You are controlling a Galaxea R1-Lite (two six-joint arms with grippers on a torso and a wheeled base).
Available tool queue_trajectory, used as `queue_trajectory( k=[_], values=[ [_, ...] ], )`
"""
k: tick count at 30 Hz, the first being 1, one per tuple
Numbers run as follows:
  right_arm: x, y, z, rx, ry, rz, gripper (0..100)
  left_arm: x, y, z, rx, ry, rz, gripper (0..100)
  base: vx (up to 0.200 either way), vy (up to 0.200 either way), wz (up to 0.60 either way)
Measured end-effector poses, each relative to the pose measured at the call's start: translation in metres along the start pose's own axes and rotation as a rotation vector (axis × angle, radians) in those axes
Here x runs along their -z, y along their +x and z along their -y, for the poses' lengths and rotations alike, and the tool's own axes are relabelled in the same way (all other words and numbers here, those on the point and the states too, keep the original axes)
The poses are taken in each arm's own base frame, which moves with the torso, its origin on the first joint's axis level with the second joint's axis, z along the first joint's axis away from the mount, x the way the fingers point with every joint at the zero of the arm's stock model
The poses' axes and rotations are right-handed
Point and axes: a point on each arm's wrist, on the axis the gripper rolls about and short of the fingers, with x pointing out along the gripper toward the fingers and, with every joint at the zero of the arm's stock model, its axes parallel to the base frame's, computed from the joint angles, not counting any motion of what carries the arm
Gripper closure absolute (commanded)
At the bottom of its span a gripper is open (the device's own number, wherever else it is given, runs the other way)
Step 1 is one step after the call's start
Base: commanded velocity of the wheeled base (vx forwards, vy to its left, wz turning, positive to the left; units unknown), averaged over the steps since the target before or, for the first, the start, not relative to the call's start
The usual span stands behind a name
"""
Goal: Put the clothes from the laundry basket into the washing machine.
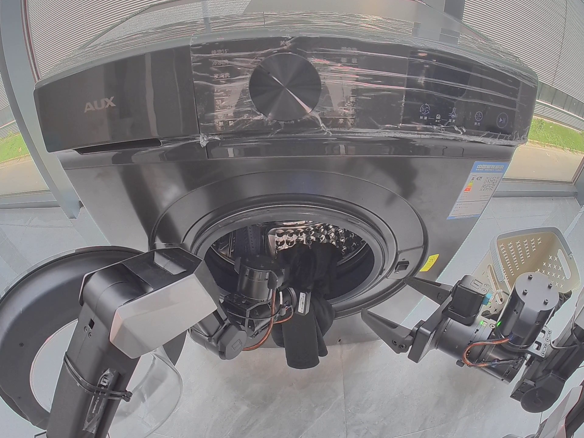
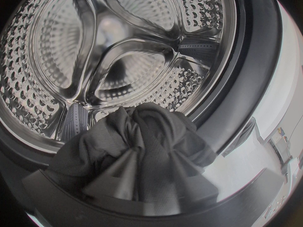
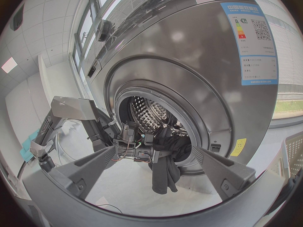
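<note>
1. Right fingers: spread wide and empty. They are held low in front of the washing machine, to the right of its door opening and apart from it. The laundry basket stands just behind that arm, near the machine's right corner. Its contents cannot be made out.
2. Left fingers: closed on a dark garment at the lower lip of the door opening. The cloth runs between the two fingers and bunches up at their tips.
3. Garment position: one part hangs outside, down the machine's front below the lip and beneath the left wrist. The other part sits just past the fingertips, over the dark door seal.
4. Drum: lies beyond the bunched cloth, and its back wall is well apart from the fingertips.
5. Step in hand, as judged: loading one garment. It is at the mouth of the machine but not yet inside.
6. Next move, as judged: the left arm should carry its grip deeper so the hanging tail is drawn over the lip before the fingers let go. If released at the lip, the tail's weight could pull the garment back out.
</note>
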Motion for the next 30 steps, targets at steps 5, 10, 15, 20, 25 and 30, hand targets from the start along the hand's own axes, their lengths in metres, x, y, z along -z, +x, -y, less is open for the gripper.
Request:
queue_trajectory(
  k=[5,10,15,20,25,30],
  values=[
    [0.0,0.0,0.0,-0.001,0.0,0.001,0,-0.008,0.003,0.0,-0.006,-0.006,0.041,100,0.0,0.0,0.0],
    [0.0,0.0,-0.001,-0.002,0.0,0.001,0,-0.036,0.013,-0.002,-0.034,-0.022,0.159,100,0.0,0.0,0.0],
    [0.0,0.0,-0.001,-0.004,0.0,0.001,0,-0.068,0.021,-0.004,-0.068,-0.056,0.29,100,0.0,0.0,0.0],
    [0.0,0.0,-0.002,-0.007,0.0,0.002,0,-0.076,0.026,-0.005,-0.082,-0.07,0.334,100,0.0,0.0,0.0],
    [0.0,0.0,-0.002,-0.008,0.001,0.003,0,-0.076,0.028,-0.008,-0.087,-0.072,0.344,0,0.0,0.0,0.0],
    [0.0,0.0,-0.002,-0.01,0.0,0.002,0,-0.074,0.027,-0.011,-0.093,-0.074,0.336,0,0.0,0.0,0.0]
  ],
)
